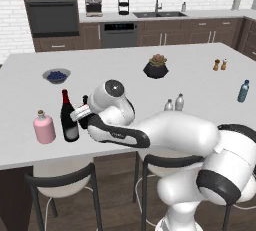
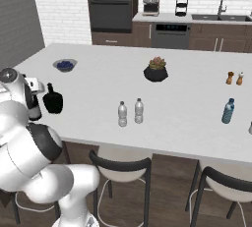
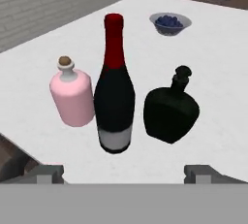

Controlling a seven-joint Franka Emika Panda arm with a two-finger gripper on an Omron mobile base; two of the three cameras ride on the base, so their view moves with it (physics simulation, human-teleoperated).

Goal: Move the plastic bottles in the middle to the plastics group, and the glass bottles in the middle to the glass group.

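wine bottle (image 3: 114,92) upright — between pink bottle (image 3: 72,95) and black flask (image 3: 172,109) | claw (image 3: 124,173) open

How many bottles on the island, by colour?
Clear: 2
Blue: 1
Pink: 1
Dark wine bottle, red neck: 1
Black flask: 1
Total: 6

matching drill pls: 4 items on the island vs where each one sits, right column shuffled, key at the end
1. tall dark wine bottle with red neck
2. small translucent blue bottle with dark cap
3. grey bowl of blueberries
4. pair of small clear bottles with grey caps

A. middle of the front edge
B. between the pink corked bottle and the squat black flask
C. far right, alone
D. far left, toward the back

Pairs: 1-B, 2-C, 3-D, 4-A
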